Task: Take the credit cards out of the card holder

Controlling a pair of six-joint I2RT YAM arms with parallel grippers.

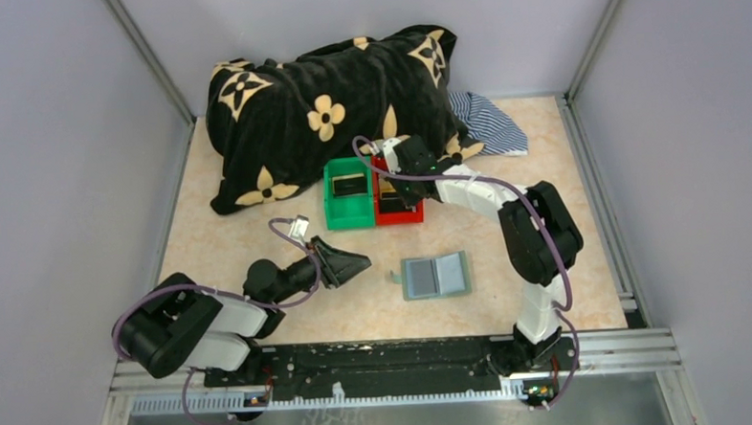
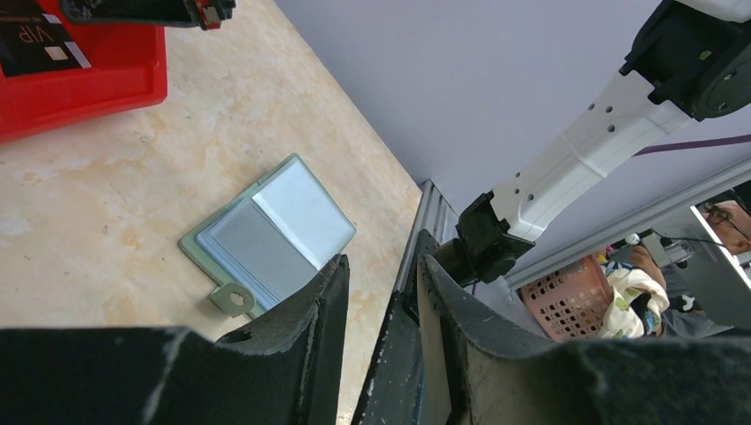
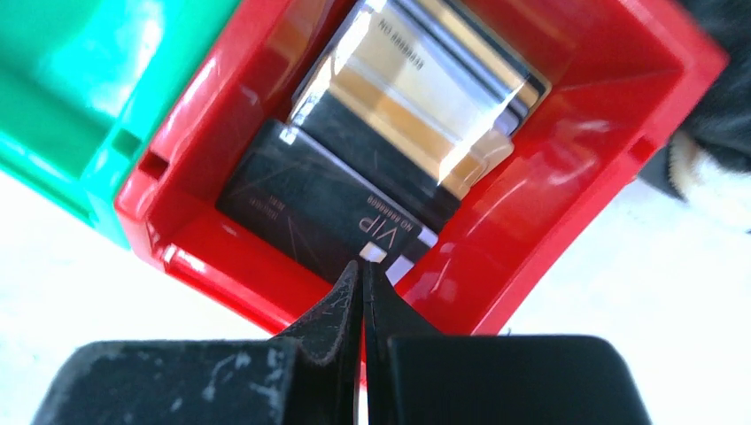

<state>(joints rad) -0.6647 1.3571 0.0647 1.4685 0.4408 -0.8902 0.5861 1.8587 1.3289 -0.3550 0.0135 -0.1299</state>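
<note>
The card holder (image 1: 435, 275) lies open and flat on the table, blue-grey inside up, also seen in the left wrist view (image 2: 270, 232). No card shows in its pockets. My left gripper (image 1: 355, 263) (image 2: 383, 266) hovers just left of it, mostly shut, nothing between the fingers. The credit cards lie in the bins: a black VIP card (image 3: 328, 204) and a tan-gold one (image 3: 425, 97) in the red bin (image 3: 567, 204), a dark one (image 1: 349, 185) in the green bin (image 1: 348, 214). My right gripper (image 1: 405, 194) (image 3: 361, 267) is shut, its tips at the VIP card's near edge.
The two bins stand side by side behind the holder, the red bin (image 1: 398, 214) to the right. A black blanket with tan flowers (image 1: 329, 100) and a striped cloth (image 1: 488, 121) fill the back. Grey walls close both sides; a metal rail (image 1: 398, 360) runs along the near edge.
</note>
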